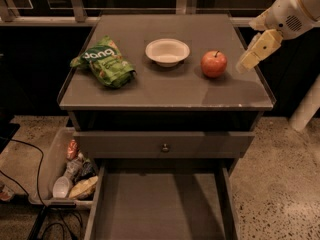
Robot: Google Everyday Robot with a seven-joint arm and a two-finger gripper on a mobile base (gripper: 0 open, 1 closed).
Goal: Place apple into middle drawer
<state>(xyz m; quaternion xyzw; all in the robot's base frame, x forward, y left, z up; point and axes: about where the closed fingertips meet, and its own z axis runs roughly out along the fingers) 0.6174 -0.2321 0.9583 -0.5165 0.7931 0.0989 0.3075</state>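
Observation:
The red apple [214,64] stands upright on the grey cabinet top [165,91], right of centre, with its stem up. My gripper [254,53] hangs in the air at the right edge of the cabinet top, just right of the apple and a little above it, not touching it. It holds nothing that I can see. The middle drawer [160,204] is pulled out at the bottom of the view, with a bare flat grey floor and low side walls.
A white bowl [167,51] sits left of the apple. A green snack bag [104,61] lies at the left. A shut drawer front with a round knob [165,147] is above the open drawer. A bin of items [70,174] stands on the floor at the left.

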